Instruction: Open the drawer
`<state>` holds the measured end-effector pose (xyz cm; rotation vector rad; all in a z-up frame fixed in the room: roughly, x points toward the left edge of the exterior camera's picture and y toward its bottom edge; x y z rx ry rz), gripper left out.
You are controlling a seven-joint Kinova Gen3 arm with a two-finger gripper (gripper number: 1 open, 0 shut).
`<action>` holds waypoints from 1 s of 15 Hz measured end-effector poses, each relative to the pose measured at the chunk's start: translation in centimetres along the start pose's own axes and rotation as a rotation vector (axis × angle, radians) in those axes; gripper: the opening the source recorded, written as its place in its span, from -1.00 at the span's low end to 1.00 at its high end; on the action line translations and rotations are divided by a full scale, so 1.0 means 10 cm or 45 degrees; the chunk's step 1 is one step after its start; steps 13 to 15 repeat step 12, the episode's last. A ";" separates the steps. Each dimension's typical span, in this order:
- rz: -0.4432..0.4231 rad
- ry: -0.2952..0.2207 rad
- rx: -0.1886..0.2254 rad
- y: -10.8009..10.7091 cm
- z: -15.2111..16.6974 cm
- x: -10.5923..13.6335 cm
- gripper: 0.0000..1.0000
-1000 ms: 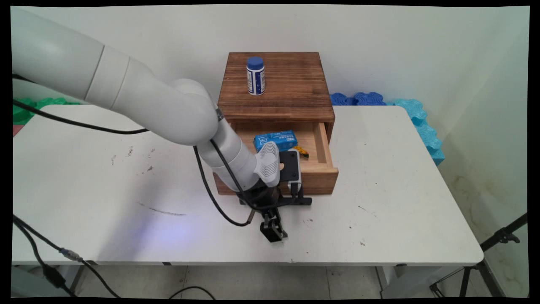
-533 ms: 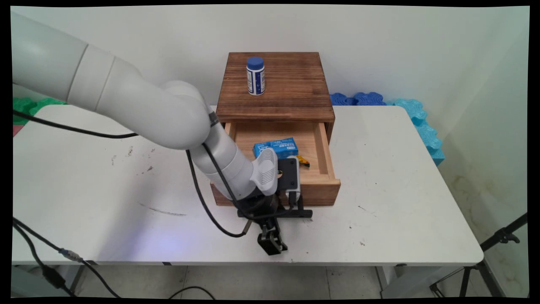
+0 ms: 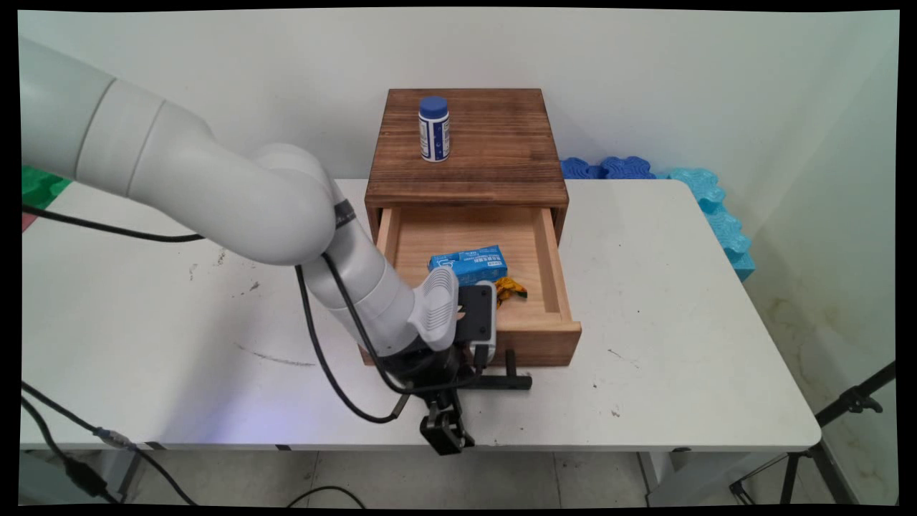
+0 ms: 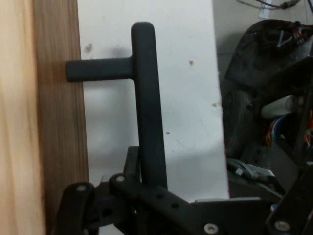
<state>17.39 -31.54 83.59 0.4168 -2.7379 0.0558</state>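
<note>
My gripper points down at the table's near edge, shut on the black bar handle of a wooden drawer. In the hand view the handle runs up from between my gripper's linkage, and the drawer front is on the left. The drawer stands pulled out of a dark wooden cabinet. Inside lie a blue box and a small yellow and black object, partly hidden by my wrist. A white bottle with a blue cap stands on the cabinet top.
Blue foam pieces line the table's back right edge and green ones lie at the back left. Black cables hang from the arm. A tripod leg stands off the table's right side.
The drawer has slid further out toward the table's near edge, with my gripper moving the same way on the handle. More of the drawer's inside shows now.
</note>
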 end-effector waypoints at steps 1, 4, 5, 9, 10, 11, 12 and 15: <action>0.003 -0.002 -0.006 0.03 -0.01 -0.01 1.00; -0.001 0.005 -0.022 0.10 -0.02 -0.02 1.00; -0.004 0.011 -0.030 0.13 -0.03 -0.01 1.00; -0.013 0.034 -0.053 0.21 -0.04 0.02 1.00; -0.015 0.038 -0.057 0.22 -0.04 0.02 1.00; -0.018 0.040 -0.060 0.23 -0.04 0.02 1.00; -0.022 0.044 -0.062 0.24 -0.04 0.02 1.00; -0.022 0.044 -0.062 0.24 -0.04 0.02 1.00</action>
